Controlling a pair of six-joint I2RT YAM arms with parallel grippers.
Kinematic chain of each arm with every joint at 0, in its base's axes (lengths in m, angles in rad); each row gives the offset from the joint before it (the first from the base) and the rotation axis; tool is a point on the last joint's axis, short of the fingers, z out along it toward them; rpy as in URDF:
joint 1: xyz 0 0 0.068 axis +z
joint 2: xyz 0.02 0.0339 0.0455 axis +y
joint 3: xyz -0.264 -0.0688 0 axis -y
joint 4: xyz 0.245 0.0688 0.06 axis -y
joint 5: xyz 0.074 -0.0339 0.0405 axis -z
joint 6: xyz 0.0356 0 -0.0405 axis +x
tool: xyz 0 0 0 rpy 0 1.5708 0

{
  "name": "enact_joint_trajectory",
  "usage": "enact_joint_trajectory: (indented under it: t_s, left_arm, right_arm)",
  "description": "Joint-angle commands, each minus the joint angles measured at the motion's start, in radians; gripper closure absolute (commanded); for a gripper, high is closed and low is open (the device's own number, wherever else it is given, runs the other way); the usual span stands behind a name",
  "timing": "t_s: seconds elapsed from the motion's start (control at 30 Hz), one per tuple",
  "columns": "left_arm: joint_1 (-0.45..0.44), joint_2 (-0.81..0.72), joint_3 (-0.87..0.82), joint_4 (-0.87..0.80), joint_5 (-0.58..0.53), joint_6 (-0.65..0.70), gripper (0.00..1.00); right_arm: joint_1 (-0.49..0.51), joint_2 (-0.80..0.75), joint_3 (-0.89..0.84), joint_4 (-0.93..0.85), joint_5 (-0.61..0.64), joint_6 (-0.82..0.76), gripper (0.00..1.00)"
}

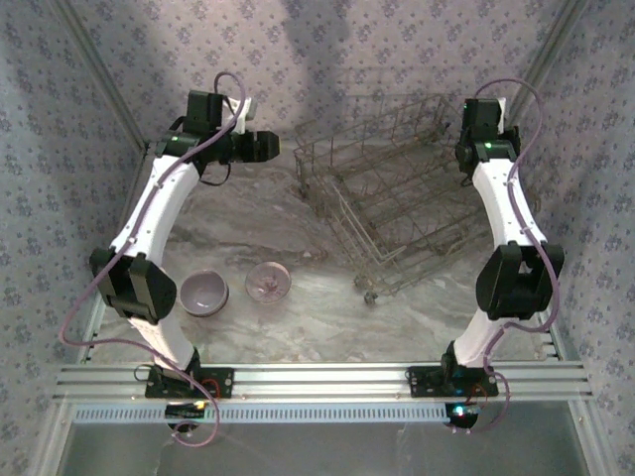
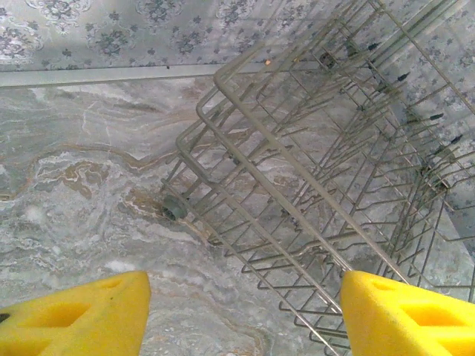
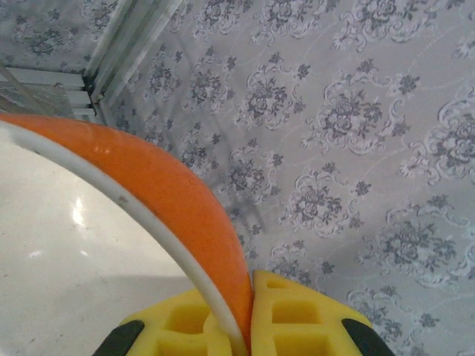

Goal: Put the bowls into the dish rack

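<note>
We see the dish rack [image 1: 387, 188] standing on the marbled bench [image 1: 298, 327], in its far right half, set at an angle to the bench's edges, and we see no bowl in the wires that show. The left claw [image 2: 245, 326] hovers over the bench just to the left of the rack, its yellow pads [image 2: 82, 319] standing well apart with nothing between them; from its wrist camera we look straight at the rack's near corner and a small grey wheel [image 2: 172, 206] under it. The right claw [image 3: 249, 319] is up by the rack's far right corner, facing the patterned wall [image 3: 356, 148], and it is clamped on the rim of the orange bowl [image 3: 171, 185], one pad on the white inside and the other on the orange outside. The bowl hangs in the air, off the bench and outside the rack. Two more bowls sit upright on the bench near the front left, close by the left arm's elbow: the lavender-grey bowl [image 1: 204, 294] and, just beside it on the right, the pink bowl [image 1: 268, 282]. They lie near each other but do not touch, and both are well apart from the rack.
</note>
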Motion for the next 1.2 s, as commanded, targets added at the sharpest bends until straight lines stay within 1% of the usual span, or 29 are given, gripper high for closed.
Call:
enact_joint_trajectory:
  t_s: [0.0,0.07,0.27,0.5,0.7,0.73,0.87,1.07,1.17]
  left_arm:
    - [0.014,0.016,0.01,0.021,0.022,0.023,0.31]
    - [0.017,0.023,0.01,0.021,0.023,0.029,0.31]
    - [0.024,0.033,0.013,0.021,0.033,0.066,0.31]
    - [0.038,0.034,0.007,0.021,0.044,0.086,0.31]
    - [0.042,0.034,-0.004,0.021,0.05,0.088,0.31]
    - [0.042,0.034,-0.006,0.05,0.051,0.088,0.31]
    - [0.044,0.033,-0.015,0.066,0.051,0.085,0.31]
    - [0.045,0.031,-0.036,0.098,0.058,0.065,0.31]
    - [0.045,0.028,-0.042,0.095,0.058,0.065,0.31]
  right_arm:
    - [-0.004,0.033,-0.019,0.169,0.058,-0.103,1.0]
    - [-0.004,0.054,-0.022,0.207,0.069,-0.142,1.0]
    - [-0.004,0.074,-0.094,0.401,0.072,-0.262,1.0]
    - [-0.013,0.097,-0.148,0.575,0.042,-0.4,1.0]
    - [-0.037,0.107,-0.143,0.555,0.03,-0.398,1.0]
    - [-0.042,0.107,-0.149,0.549,0.025,-0.397,1.0]
    - [-0.059,0.091,-0.194,0.556,0.009,-0.403,1.0]
    - [-0.069,0.095,-0.241,0.622,-0.02,-0.487,1.0]
    - [-0.077,0.106,-0.25,0.665,-0.014,-0.519,1.0]
